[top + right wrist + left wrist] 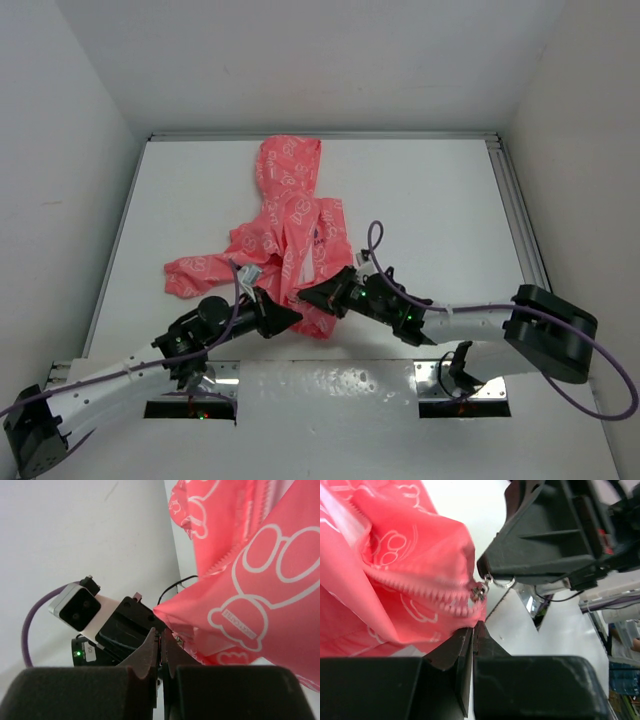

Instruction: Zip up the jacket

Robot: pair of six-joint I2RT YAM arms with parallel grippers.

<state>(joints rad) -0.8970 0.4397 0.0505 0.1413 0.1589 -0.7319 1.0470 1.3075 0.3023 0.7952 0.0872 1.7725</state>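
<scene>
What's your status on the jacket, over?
Left gripper shut on jacket hem. Right gripper shut on zipper pull. Slider near hem. No obstruction seen.

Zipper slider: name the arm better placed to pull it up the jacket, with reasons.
Right. The right end effector appears shut on the pull ring of the slider at the jacket bottom; the left end effector pinches the hem just beneath, likely anchoring it.
</scene>
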